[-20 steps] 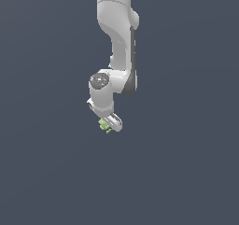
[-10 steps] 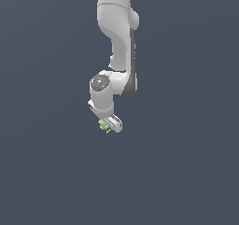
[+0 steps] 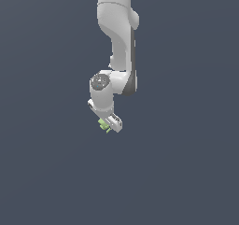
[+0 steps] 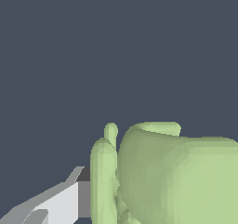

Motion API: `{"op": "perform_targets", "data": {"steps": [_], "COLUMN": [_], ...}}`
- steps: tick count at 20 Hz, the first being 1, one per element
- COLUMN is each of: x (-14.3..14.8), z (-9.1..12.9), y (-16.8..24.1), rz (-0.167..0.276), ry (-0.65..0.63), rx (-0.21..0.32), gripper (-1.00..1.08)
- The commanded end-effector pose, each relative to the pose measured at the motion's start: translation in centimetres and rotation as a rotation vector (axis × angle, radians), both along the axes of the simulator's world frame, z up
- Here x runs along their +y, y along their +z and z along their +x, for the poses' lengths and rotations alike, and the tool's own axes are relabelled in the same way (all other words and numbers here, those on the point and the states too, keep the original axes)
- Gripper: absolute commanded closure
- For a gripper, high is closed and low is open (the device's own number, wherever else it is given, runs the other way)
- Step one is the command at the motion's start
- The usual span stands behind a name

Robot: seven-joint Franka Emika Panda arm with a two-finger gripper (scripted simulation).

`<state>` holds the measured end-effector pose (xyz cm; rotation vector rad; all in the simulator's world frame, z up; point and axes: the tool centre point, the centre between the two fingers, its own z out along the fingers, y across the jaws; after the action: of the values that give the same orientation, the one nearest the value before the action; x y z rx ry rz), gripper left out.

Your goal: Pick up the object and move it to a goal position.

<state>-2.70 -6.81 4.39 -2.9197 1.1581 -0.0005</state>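
My pincer (image 3: 108, 126) clamped on green object (image 3: 103, 124), object pressed against finger (image 4: 60, 202) for carry to goal.

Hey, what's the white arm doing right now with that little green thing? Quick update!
Gripper shut on the green object, one of the fingers beside it. Object fills the lower right of the wrist view. Nothing seen in the way.

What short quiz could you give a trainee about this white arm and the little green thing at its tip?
1. True or false: the light-green object sits at the gripper.
2. In the wrist view, what fills most of the lower picture: A) a red cube, B) the green object, C) a bowl?
3. What colour is the arm?

Key: 1 true; 2 B; 3 white.
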Motion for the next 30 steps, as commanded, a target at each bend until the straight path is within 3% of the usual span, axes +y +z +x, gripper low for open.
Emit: {"op": "perform_targets", "data": {"steps": [1,9,22,30], "x": [0.1,0.6,1.9,2.4], "z": [-0.2,-1.7,-5.9,-7.4], "y": [0.5,3.9,13.7,17.7], "rz": [0.0,0.001,0.0,-0.001], "ry": [0.0,0.0,-0.001,-0.001], "rx": [-0.001,-0.001,0.0,0.0], "gripper": [1.08,1.08,1.08,1.08]}}
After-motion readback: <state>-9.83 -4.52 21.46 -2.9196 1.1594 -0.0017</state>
